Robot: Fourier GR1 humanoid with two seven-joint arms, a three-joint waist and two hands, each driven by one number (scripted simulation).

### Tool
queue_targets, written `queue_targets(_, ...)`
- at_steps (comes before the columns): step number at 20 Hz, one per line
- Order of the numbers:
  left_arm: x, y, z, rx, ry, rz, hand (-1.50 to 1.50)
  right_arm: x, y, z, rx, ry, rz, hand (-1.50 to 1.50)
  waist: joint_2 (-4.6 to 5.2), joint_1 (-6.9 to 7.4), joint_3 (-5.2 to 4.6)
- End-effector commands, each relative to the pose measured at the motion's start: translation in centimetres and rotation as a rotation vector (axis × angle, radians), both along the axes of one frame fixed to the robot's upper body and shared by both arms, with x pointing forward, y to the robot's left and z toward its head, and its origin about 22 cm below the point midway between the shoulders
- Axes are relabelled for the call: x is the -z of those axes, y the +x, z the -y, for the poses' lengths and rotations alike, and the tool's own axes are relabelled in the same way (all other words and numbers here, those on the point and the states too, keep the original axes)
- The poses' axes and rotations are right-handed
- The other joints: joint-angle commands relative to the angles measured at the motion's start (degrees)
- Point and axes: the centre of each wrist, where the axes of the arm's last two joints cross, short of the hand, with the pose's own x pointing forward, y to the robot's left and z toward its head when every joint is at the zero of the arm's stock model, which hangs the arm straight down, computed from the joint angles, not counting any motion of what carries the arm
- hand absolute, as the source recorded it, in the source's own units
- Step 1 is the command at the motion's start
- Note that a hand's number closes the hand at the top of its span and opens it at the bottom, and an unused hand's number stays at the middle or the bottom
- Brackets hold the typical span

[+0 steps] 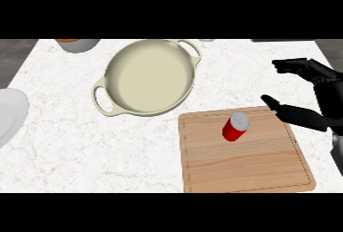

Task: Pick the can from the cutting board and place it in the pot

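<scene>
The red can [235, 127] stands on the cutting board [248, 158], right of the cream pot [107, 106], while the right hand [305, 115], apparently released, hangs just right of the can.

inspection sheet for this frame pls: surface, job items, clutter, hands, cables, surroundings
Surface: white marbled counter.
Job's things: red can upright on the wooden cutting board; cream two-handled pot up-left of the board, nothing seen inside.
Clutter: grey bowl at top edge; white dish at left edge, both cut off.
Hands: right hand open, right of the can, not touching it; left hand not in view.
Cables: nothing seen.
Surroundings: dark floor beyond the counter's left corner.
</scene>
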Motion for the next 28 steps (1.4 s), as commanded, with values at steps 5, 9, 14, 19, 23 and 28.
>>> queue_targets(5, -5.2, 7.9, 0.1, 0.118, 0.077, 0.519, 0.00, 0.9, -1.0, -3.0, -0.024, -0.146, 0.125, -1.50, 0.34, -4.75, -2.04)
queue_targets(9, -5.0, 7.4, -0.6, 0.109, 0.102, 0.488, 0.00, 1.5, -1.5, -2.4, -0.037, -0.364, 0.020, -1.50, 0.14, -5.90, -2.50)
queue_targets(14, -5.2, 7.0, -0.9, 0.108, 0.116, 0.482, 0.00, 0.9, -1.5, -1.6, -0.012, -0.566, -0.069, -1.50, 0.03, -6.46, -2.61)
queue_targets(19, -5.0, 6.8, -1.5, 0.106, 0.127, 0.470, 0.00, 1.1, -2.2, -2.1, -0.068, -0.780, -0.230, -1.50, 0.03, -6.13, -2.93)
queue_targets(23, -5.1, 7.2, -1.6, 0.116, 0.126, 0.489, 0.00, 2.1, -3.2, -3.3, -0.147, -0.860, -0.354, -1.50, 0.38, -6.13, -2.68)
queue_targets(28, -5.2, 7.4, -1.8, 0.136, 0.127, 0.505, 0.00, 1.4, -3.1, -4.4, -0.129, -0.930, -0.420, -1.50, 0.53, -5.56, -2.51)
